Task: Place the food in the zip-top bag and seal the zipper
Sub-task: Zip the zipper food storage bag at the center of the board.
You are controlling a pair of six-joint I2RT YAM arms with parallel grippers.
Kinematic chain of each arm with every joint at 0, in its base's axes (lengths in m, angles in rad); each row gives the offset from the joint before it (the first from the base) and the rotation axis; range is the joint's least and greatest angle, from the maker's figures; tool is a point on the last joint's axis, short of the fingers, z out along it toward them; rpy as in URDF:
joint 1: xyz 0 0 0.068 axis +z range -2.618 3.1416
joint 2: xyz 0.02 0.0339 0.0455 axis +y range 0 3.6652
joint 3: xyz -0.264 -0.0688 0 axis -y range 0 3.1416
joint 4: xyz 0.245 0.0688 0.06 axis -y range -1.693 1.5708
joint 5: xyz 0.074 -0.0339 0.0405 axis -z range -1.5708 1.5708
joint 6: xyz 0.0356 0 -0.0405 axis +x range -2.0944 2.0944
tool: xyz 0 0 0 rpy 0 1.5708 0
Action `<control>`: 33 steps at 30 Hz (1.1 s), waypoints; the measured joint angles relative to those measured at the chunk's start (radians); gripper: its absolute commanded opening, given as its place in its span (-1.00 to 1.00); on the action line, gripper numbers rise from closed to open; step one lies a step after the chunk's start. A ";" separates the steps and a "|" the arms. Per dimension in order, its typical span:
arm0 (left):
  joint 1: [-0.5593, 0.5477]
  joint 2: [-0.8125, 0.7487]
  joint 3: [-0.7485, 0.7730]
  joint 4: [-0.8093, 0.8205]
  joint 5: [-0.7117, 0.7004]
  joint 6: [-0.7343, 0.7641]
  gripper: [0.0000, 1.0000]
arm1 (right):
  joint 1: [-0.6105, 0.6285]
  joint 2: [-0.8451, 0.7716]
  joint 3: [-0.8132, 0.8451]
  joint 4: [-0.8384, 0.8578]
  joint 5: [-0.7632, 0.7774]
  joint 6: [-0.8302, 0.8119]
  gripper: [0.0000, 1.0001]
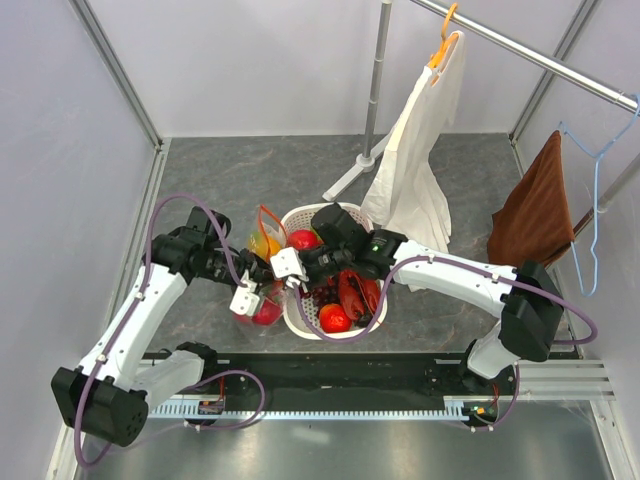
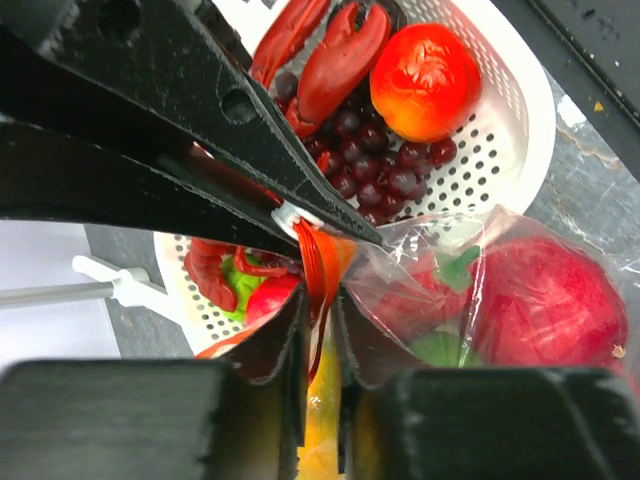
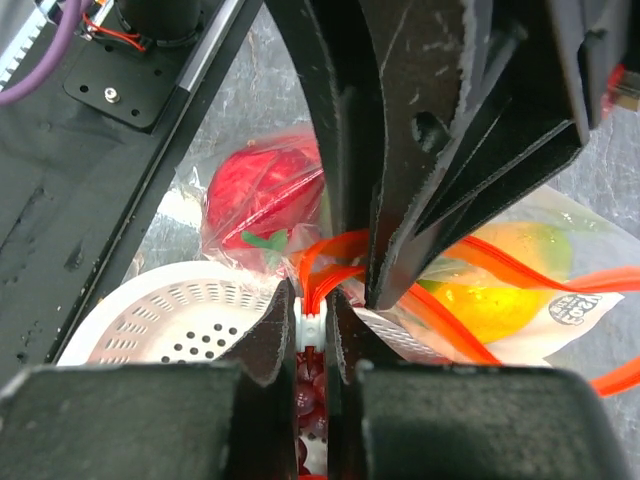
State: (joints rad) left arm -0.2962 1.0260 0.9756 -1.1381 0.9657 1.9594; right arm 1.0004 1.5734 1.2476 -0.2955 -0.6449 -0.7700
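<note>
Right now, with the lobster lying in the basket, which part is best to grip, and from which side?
Probably a big claw of the lobster, pinched across its width from above: it lies on the grapes, claws exposed, and the basket wall blocks a sideways approach.

White arms [image 1: 140, 320], black joints [image 1: 530, 320], purple cables [image 1: 172, 202]

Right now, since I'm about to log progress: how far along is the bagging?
Done: a red fruit and a yellow piece sit inside the bag. In hand: left gripper and right gripper both pinch the zipper. Left: lobster, grapes and an orange-red fruit lie in the basket; the zipper looks unsealed.
</note>
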 measured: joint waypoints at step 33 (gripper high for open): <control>0.205 -0.279 -0.059 0.396 -0.137 -1.017 -0.96 | -0.160 0.010 -0.087 0.604 -0.108 0.852 0.05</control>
State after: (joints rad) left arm -0.0910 0.7467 0.9165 -0.7422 0.8288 0.9424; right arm 0.8406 1.5833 1.1610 0.3084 -0.7525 0.0822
